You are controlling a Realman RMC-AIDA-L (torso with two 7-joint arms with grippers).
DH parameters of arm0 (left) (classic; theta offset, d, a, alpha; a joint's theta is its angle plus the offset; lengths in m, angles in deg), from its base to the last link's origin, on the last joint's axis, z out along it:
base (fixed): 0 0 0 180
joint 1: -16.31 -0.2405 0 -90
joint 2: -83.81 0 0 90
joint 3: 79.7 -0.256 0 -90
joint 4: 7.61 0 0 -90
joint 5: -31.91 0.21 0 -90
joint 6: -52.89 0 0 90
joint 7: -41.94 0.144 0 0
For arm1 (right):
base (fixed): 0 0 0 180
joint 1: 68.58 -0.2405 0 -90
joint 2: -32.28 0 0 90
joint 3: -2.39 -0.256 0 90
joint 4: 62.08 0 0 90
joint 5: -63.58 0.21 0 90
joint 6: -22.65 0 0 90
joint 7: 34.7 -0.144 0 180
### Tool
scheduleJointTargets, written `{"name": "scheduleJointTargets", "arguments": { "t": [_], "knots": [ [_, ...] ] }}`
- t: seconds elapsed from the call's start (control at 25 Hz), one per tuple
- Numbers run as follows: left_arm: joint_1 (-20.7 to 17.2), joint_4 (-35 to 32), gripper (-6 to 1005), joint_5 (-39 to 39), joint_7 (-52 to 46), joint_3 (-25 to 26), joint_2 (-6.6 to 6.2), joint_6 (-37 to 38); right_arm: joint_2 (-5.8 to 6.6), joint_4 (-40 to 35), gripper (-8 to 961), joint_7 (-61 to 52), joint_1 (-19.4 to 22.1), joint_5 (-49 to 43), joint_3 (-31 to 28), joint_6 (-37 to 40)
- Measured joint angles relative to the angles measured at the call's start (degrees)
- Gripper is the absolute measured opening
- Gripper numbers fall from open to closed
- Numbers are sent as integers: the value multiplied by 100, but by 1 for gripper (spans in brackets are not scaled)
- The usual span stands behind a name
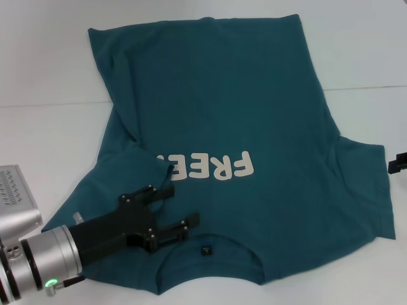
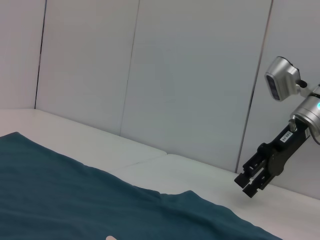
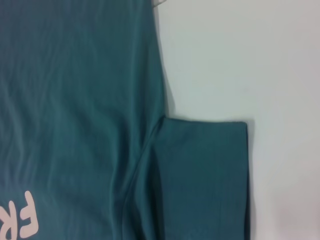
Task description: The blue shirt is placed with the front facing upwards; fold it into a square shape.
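The blue shirt [image 1: 254,95] lies front up on the white table, collar toward me and hem at the far side. Its left side is folded in over the chest and hides the end of the cream letters [image 1: 216,166]. A small dark neck label [image 1: 206,250] shows at the collar. My left gripper [image 1: 182,204] is open just above the folded part, holding nothing. My right gripper [image 1: 397,164] is at the right edge, beside the flat right sleeve [image 1: 362,190]. The left wrist view shows the right gripper [image 2: 248,182] hanging above the table past the shirt [image 2: 75,200]. The right wrist view looks down on the sleeve [image 3: 205,175].
The white table [image 1: 38,63] extends left, right and beyond the shirt, with a seam [image 1: 362,88] running across it. Pale wall panels [image 2: 190,75] stand behind the table. My left arm's silver wrist [image 1: 38,254] fills the near left corner.
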Motion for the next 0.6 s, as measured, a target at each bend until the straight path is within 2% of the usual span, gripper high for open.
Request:
{"name": "scheduleJointTargets", "arguments": {
  "t": [0.04, 0.24, 0.4, 0.6],
  "knots": [
    [0, 0, 800, 0, 1, 0, 0, 0, -10, 0, 678, -1, 2, -1, 0, -25],
    [-7, 0, 800, -2, 29, 0, 0, -7, -79, 25, 748, -4, 18, -5, 11, -146],
    [-7, 0, 799, -5, 31, 0, 0, -10, -107, 127, 745, -3, 3, 4, 32, -292],
    [-15, 0, 799, -8, 31, 0, 0, -16, -205, 173, 742, 0, -19, -1, 102, -487]
  ]
}}
